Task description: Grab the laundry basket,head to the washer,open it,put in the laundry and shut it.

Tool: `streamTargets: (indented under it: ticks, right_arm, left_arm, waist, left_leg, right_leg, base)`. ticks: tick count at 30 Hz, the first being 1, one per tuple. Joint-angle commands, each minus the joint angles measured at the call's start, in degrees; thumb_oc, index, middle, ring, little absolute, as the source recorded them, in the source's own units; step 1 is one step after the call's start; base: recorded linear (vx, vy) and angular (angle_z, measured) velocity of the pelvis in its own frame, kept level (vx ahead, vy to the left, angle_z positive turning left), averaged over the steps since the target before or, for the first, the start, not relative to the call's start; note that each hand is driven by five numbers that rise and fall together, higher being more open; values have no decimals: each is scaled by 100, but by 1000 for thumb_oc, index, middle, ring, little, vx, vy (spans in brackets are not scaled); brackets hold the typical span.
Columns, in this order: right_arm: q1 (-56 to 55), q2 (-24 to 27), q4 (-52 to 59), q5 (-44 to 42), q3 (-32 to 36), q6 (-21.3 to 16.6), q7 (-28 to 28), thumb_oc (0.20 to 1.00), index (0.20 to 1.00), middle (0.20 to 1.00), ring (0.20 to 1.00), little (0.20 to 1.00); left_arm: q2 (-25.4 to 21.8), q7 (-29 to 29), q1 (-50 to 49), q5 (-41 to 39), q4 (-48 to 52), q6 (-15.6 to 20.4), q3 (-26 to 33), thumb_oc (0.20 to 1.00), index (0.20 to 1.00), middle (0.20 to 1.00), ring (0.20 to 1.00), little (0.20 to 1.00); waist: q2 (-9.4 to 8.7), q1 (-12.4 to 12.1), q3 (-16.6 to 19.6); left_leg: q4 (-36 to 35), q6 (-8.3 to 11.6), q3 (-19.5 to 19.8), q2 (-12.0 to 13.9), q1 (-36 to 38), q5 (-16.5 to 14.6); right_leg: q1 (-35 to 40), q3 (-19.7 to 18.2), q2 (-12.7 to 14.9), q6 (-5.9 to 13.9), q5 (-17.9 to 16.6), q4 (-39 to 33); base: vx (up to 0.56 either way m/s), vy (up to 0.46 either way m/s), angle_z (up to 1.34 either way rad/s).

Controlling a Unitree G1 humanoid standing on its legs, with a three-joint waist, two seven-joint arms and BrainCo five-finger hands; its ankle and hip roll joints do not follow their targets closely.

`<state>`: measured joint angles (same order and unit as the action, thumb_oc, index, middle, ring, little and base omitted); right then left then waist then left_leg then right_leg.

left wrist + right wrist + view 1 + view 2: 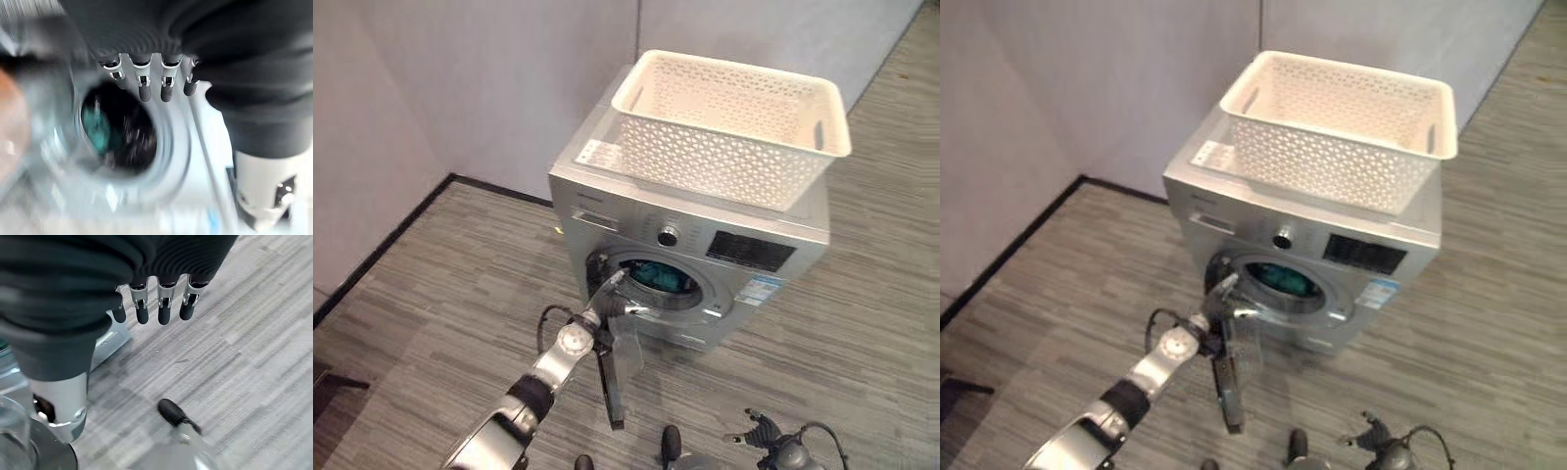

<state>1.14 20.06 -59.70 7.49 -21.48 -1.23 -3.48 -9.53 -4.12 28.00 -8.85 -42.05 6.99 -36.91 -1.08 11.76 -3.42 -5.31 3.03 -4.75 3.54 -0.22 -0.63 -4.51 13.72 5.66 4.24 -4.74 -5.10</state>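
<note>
Teal laundry (656,275) half-hidden inside washer (744,257)

- I see the grey striped floor (431,294) carrying the silver washer (607,220)
- On the washer's top sits the cream laundry basket (729,127)

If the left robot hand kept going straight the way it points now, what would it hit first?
Probably the washer's open drum mouth, then the teal laundry inside; the left robot hand points into it, though depth is unclear.
</note>
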Motion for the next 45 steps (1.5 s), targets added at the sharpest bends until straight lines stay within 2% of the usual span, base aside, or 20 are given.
streamTargets:
  ticks: [1,4,6,8,9,10,14,16,19,21,22,25,26,28,31,33,36,37,41,45]
  right_arm:
    - [89,95,-307,-93,147,-29,-69,1000,1000,1000,1000,1000]
    - [-166,-48,-657,30,172,-68,10,1000,1000,1000,1000,1000]
    - [-307,-221,-889,97,198,-91,78,1000,1000,1000,1000,1000]
    - [-442,-384,-1089,51,318,-106,165,1000,1000,1000,1000,1000]
    - [-529,-561,-1140,-17,329,-157,240,1000,1000,1000,1000,1000]
    - [-571,-631,-1095,-18,263,-200,282,1000,1000,1000,1000,1000]
    - [-585,-686,-946,14,108,-272,302,1000,1000,1000,1000,1000]
    - [-524,-638,-892,9,119,-287,271,1000,1000,1000,1000,1000]
    - [-350,-438,-704,-6,182,-250,318,1000,1000,1000,1000,1000]
    - [-213,-280,-622,61,190,-191,367,1000,1000,1000,1000,1000]
    - [-122,-182,-555,95,174,-160,393,1000,1000,1000,1000,1000]
    - [-77,-16,-345,191,149,-109,469,1000,1000,1000,1000,1000]
    - [-48,109,-120,314,42,-80,523,1000,1000,1000,1000,1000]
    - [-78,195,44,387,46,-33,557,1000,1000,1000,1000,1000]
    - [-99,437,419,609,-113,-31,614,1000,1000,1000,1000,1000]
    - [-69,516,509,616,-231,-74,572,1000,1000,1000,1000,1000]
    - [30,555,651,562,-411,-154,491,1000,1000,1000,1000,1000]
    - [37,556,652,561,-407,-153,492,1000,1000,1000,1000,1000]
    - [-184,592,582,484,-458,-192,404,1000,1000,1000,1000,1000]
    - [-227,530,-13,616,-596,-141,460,1000,1000,1000,1000,1000]
  left_arm:
    - [29,-247,333,67,641,399,155,1000,1000,1000,1000,1000]
    - [-746,-250,-122,360,2428,647,552,1000,1000,1000,1000,1000]
    - [-1273,-262,-689,420,3402,806,1110,1000,1000,1000,1000,1000]
    - [-1734,-445,-1335,467,4332,1094,1928,1000,1000,1000,1000,1000]
    - [-1935,-820,-2073,703,4991,1318,2785,1000,1000,1000,1000,1000]
    - [-2061,-1110,-2477,1035,5200,1376,3235,1000,1000,1000,1000,1000]
    - [-2446,-1597,-3428,1848,5405,1279,4029,1000,1000,1000,1000,1000]
    - [-2601,-1497,-3877,1996,5305,1223,4177,1000,1000,1000,1000,1000]
    - [-2692,-857,-4130,1990,4555,856,3833,1000,1000,1000,1000,1000]
    - [-2669,-259,-4004,2006,3746,616,3294,1000,1000,1000,1000,1000]
    - [-2727,15,-3852,2232,3282,536,2886,1000,1000,1000,1000,1000]
    - [-2732,282,-3597,2386,2823,415,2471,1000,1000,1000,1000,1000]
    - [-2657,543,-3291,2559,2413,277,2047,1000,1000,1000,1000,1000]
    - [-2594,556,-3044,2669,2156,278,1812,1000,1000,1000,1000,1000]
    - [-2320,621,-2045,3121,1146,238,866,1000,1000,1000,1000,1000]
    - [-1860,365,-1107,3229,191,221,289,1000,1000,1000,1000,1000]
    - [-1283,-43,-40,3034,-871,187,-32,1000,1000,1000,1000,1000]
    - [-1278,-48,-24,3034,-886,193,-35,1000,1000,1000,1000,1000]
    - [-1120,-212,1439,2116,-671,309,-291,1000,1000,1000,1000,1000]
    - [-1101,-214,1967,1893,-432,411,-465,1000,1000,1000,1000,1000]
  waist:
    - [-34,-209,-117]
    - [-19,-460,-217]
    - [-31,-591,-251]
    - [2,-775,-291]
    - [-12,-920,-309]
    - [-25,-1009,-317]
    - [-35,-1155,-331]
    - [-20,-1203,-323]
    - [21,-1240,-324]
    - [34,-1219,-304]
    - [47,-1171,-290]
    - [53,-1107,-265]
    - [59,-972,-236]
    - [52,-949,-224]
    - [50,-702,-213]
    - [12,-495,-237]
    - [-83,-228,-272]
    - [-101,-227,-265]
    - [-261,141,-303]
    - [-280,215,-322]
  left_leg:
    - [31,83,-257,135,624,-532]
    - [31,70,-164,157,603,-511]
    - [31,71,-80,138,571,-432]
    - [60,88,11,165,570,-431]
    - [69,107,85,182,555,-422]
    - [75,120,133,188,530,-407]
    - [85,133,246,168,452,-342]
    - [84,127,289,148,402,-313]
    - [80,111,291,151,385,-292]
    - [68,98,287,147,369,-271]
    - [58,96,269,158,381,-276]
    - [43,86,227,162,388,-278]
    - [31,79,171,193,434,-331]
    - [31,74,142,173,400,-309]
    - [31,60,-22,200,405,-382]
    - [31,52,-157,201,308,-374]
    - [31,44,-391,216,97,-336]
    - [31,43,-393,196,69,-306]
    - [31,55,-770,247,-128,-287]
    - [31,67,-874,243,-187,-277]
  right_leg:
    - [-636,22,137,412,-313,129]
    - [-562,140,171,429,-275,111]
    - [-520,221,230,425,-260,101]
    - [-434,301,247,418,-213,103]
    - [-369,370,266,408,-184,94]
    - [-349,397,280,404,-177,93]
    - [-323,467,308,386,-193,81]
    - [-321,503,332,378,-208,81]
    - [-293,508,323,362,-211,91]
    - [-299,500,324,357,-215,96]
    - [-299,469,308,356,-212,97]
    - [-317,407,288,357,-214,100]
    - [-324,330,228,360,-188,107]
    - [-376,302,239,358,-218,104]
    - [-512,91,115,369,-222,117]
    - [-724,-71,58,390,-270,118]
    - [-1097,-311,-14,421,-365,122]
    - [-1123,-318,4,417,-388,118]
    - [-1530,-541,-73,497,-518,103]
    - [-1640,-589,-81,516,-557,93]
  base:
    - [-27,-74,-47]
    - [-12,-64,-6]
    - [-18,-32,8]
    - [9,-38,39]
    - [6,-51,47]
    - [-22,-41,38]
    - [-26,-20,43]
    - [-23,-2,27]
    - [-20,8,18]
    - [-7,7,2]
    - [0,0,0]
    - [27,19,-1]
    - [2,24,-8]
    - [8,17,-21]
    - [-4,31,-43]
    - [-70,31,-49]
    - [-83,14,-57]
    - [-66,4,-55]
    - [-7,-19,-53]
    - [-3,-16,-21]
